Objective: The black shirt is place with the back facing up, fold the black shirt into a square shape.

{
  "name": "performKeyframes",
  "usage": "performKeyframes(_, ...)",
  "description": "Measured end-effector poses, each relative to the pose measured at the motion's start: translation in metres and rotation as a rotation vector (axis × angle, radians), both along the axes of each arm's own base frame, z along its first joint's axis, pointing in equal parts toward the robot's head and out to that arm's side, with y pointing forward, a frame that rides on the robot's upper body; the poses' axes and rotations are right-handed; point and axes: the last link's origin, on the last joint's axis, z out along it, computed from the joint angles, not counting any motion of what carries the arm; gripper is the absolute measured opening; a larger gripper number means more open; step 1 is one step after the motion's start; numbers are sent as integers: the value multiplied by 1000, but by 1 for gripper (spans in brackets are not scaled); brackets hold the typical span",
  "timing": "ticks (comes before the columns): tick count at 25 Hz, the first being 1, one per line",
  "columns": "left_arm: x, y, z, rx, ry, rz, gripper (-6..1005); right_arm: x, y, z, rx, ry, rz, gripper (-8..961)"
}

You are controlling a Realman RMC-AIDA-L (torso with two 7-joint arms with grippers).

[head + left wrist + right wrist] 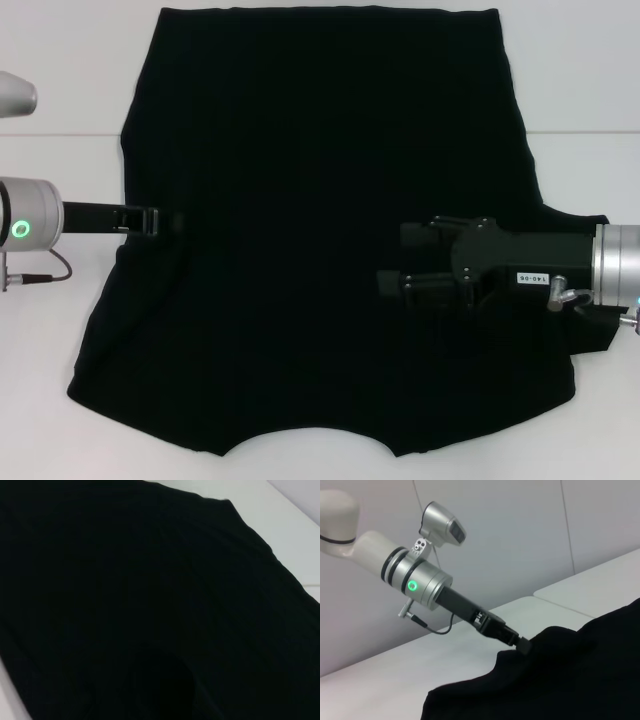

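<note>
- Under the shirt we see a plain white tabletop (60, 330), with a seam line crossing it on both sides; the right wrist view shows pale wall panels behind it.
- We note the black shirt (300, 200) lies spread flat over the middle of the tabletop, matte, no print, and fills most of the head view.
- Its far edge is straight; its near edge curves inward at the centre.
- The left side edge is drawn inward where the left gripper (165, 220) meets it; fabric bunches up there in the right wrist view. Its fingers are pinching the cloth.
- Right gripper (392, 258) sits over the shirt's right half, fingers spread, nothing between them.
</note>
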Motion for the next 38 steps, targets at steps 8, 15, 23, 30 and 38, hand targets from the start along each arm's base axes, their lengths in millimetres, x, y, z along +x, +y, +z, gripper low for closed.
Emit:
performKeyframes(8,10,-3,-11,-60,8,-52,29,-1,1,1,7,3,5,915)
performKeyframes(15,36,-10,-34,-189,86,-195,227,-3,6,9,29,10,9,915)
performKeyframes(23,57,-16,-28,-163,17,-291,556,5,23,38,101,73,-120,916)
performKeyframes(30,78,-40,-43,-119,-221,-576,731,38,41,86,58,42,-489,916)
performKeyframes(38,73,-56,-67,3,-257,-770,952,73,31,122,-7,-140,-833,915)
